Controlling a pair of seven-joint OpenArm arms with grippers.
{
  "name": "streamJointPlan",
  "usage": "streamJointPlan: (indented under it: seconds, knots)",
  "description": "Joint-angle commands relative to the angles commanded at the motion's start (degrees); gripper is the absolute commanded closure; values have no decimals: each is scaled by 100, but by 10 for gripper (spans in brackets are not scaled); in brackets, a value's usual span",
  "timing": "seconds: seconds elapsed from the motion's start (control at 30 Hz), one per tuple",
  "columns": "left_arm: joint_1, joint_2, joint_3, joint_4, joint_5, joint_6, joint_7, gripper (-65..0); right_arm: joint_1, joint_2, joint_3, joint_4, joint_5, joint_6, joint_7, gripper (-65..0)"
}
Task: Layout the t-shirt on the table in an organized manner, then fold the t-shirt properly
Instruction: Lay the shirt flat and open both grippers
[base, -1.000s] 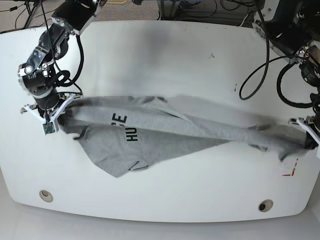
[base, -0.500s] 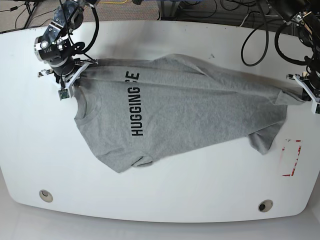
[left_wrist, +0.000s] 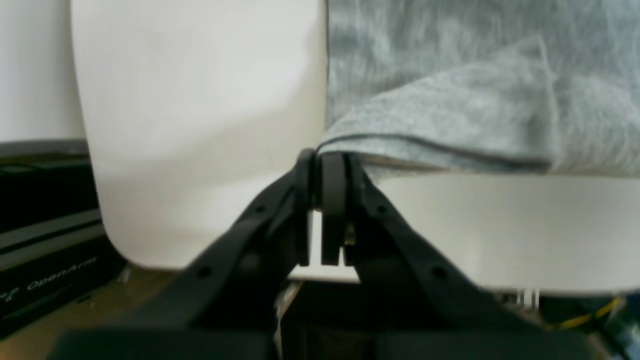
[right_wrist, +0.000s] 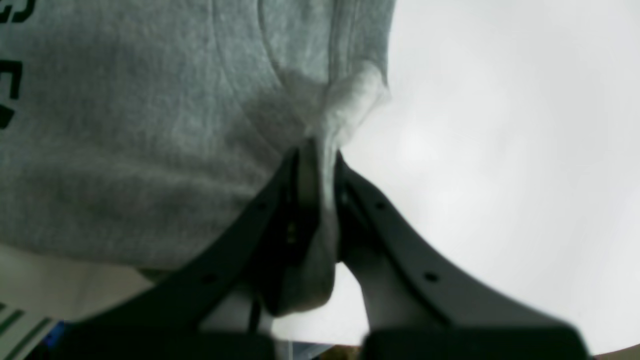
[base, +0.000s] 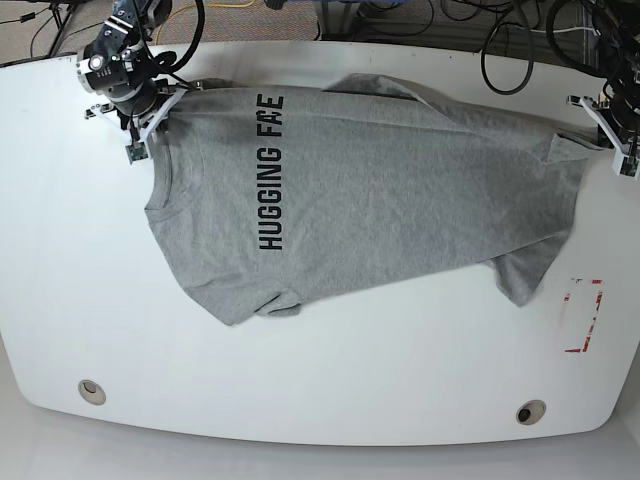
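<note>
Gripping opposite corners, the left gripper (left_wrist: 322, 165) and right gripper (right_wrist: 317, 160) were clamped tight on the t-shirt (base: 380, 190) — spread print-up across the table (base: 330, 380); even tension mattered.

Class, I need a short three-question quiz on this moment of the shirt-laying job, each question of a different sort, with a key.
1. True or false: the t-shirt lies print side up on the table.
2. The left gripper is: A open, B shut near the collar, C off camera.
3. Fill in: the right gripper pinches the shirt near the ____ end.

Key: 1 true; 2 B; 3 hem.
</note>
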Motion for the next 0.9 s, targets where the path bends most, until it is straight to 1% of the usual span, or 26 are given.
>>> streamJointPlan:
  seconds: [0.1,0.17,0.2,0.27,0.37,0.47,0.5,0.53,0.63,0.7,0.83,0.9]
  knots:
    - [62,0,0,0,9,0,0,0,-18,-53,0,0,-18,0,0,-8]
    - [123,0,-9,-9,18,0,0,-15,-26,-105,0,0,-62,0,0,-8]
    - [149,0,-9,-9,18,0,0,-29,-26,-114,0,0,-62,0,0,-10]
    - [237,0,-9,-9,18,0,0,-90,-88,-132,0,0,-62,0,0,-38]
    - [299,0,-9,-9,18,0,0,-186,-123,-141,-9,9,-62,0,0,-152]
    - [378,0,-9,-9,18,0,0,-311,-141,-141,-9,9,-62,0,0,-331]
    - [378,0,-9,-9,18,0,0,-340,-141,-141,-9,18,-53,0,0,-366]
    - [352,0,-9,-9,18,0,0,-374,-141,-141,-9,18,-35,0,0,-434]
    - [325,-9,0,-9,9,0,0,-379,-88,-114,-9,18,-18,0,0,-520]
    - [211,-9,0,18,0,0,9,-379,-9,-105,-9,18,-18,0,9,-533]
    - [-97,-9,0,26,0,0,44,-379,255,-79,9,18,-62,0,9,-514]
    - [-202,-44,-26,35,0,0,44,-379,369,53,9,18,-44,0,9,-501]
